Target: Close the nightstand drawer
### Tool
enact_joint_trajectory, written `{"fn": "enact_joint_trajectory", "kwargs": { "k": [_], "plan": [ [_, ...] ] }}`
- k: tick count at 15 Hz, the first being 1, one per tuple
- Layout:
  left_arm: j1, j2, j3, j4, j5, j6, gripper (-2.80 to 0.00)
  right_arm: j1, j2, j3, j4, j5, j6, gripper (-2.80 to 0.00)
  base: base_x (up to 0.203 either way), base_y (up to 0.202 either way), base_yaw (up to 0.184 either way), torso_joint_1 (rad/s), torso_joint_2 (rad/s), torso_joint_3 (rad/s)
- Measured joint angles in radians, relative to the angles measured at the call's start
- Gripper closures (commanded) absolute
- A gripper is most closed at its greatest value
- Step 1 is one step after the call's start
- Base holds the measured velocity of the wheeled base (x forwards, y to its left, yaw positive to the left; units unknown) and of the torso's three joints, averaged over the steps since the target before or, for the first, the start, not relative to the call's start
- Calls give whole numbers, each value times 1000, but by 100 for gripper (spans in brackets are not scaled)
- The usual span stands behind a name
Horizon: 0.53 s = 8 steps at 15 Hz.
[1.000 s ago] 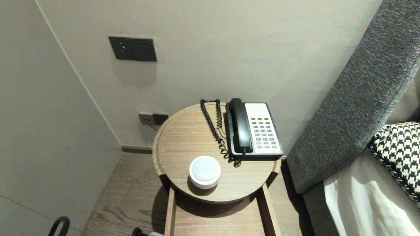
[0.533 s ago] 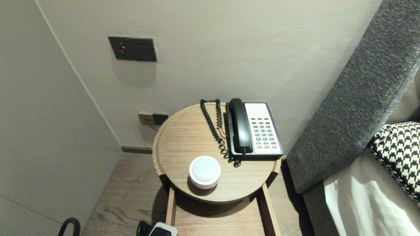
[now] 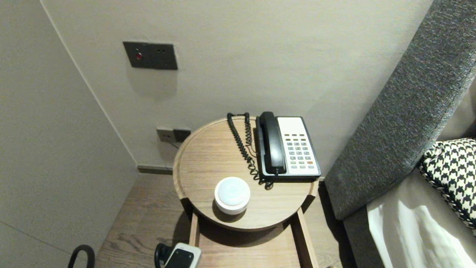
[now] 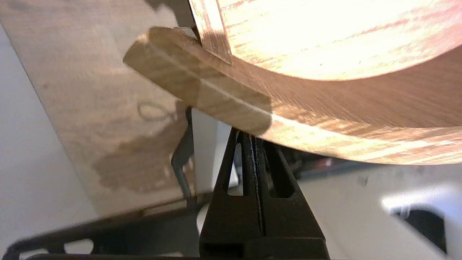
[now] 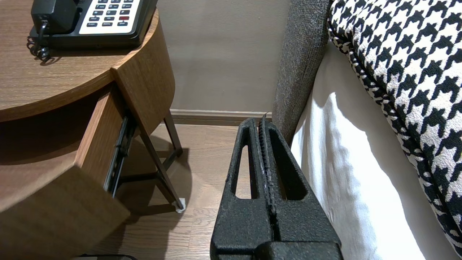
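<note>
Found the drawer (image 3: pixel 193 242) drawn out from under the round table (image 3: pixel 208 152). Set the left gripper (image 4: pixel 249 135) low before that table, shut on nothing, tips under the drawer front, fit for nudging. Parked the right gripper (image 5: pixel 261 122), also shut, beside it.

Left pincer (image 4: pixel 249 137) closed tight, held low (right pincer (image 5: pixel 260 122) closed too, parked).

Left end effector (image 4: pixel 249 135) (fingers together), just beneath curved wooden drawer front (image 4: pixel 343 119)
</note>
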Motion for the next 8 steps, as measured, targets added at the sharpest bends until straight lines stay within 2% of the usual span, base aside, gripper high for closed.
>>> {"fn": "enact_joint_trajectory", "kwargs": {
  "k": [3, 8],
  "plan": [
    [13, 1, -2, -33, 29, 11, 0, 0, 0, 0, 0, 0, 0, 0, 0, 0, 0, 0, 0, 0],
    [64, 4, -9, -79, 36, 31, 0, 0, 0, 0, 0, 0, 0, 0, 0, 0, 0, 0, 0, 0]
  ]
}}
